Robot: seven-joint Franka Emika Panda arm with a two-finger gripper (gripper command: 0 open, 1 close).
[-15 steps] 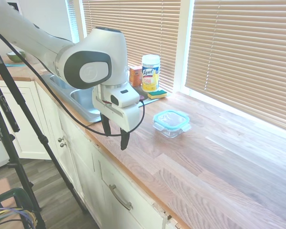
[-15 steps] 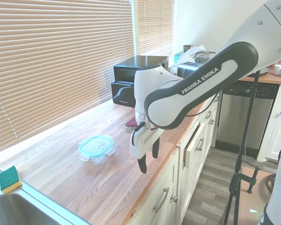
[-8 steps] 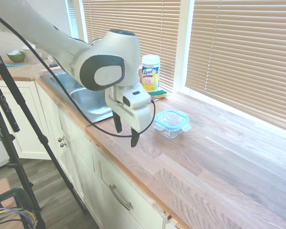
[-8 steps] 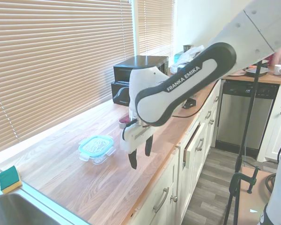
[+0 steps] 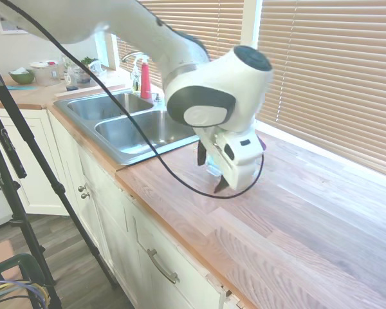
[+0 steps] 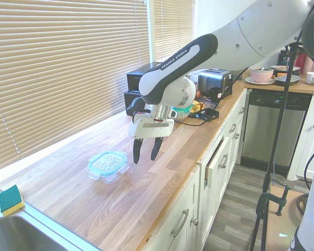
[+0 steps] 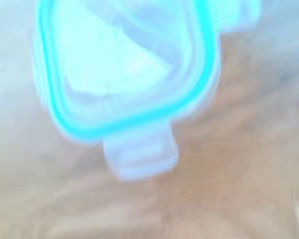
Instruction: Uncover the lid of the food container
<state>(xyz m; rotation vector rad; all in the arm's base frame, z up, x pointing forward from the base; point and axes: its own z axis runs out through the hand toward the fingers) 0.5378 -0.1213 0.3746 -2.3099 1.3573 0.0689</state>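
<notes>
The food container [image 6: 109,172] sits on the wooden counter [image 6: 162,178], in the lower left middle of the second outside picture. Its lid [image 6: 108,161] with the teal rim is on top, its side clips unlatched and sticking out. The gripper [image 6: 145,153] hangs just to the right of it, fingers spread apart and holding nothing. I think this is the reaching step. Next it needs to move over the lid, come down and grab an edge or a tab.
</notes>
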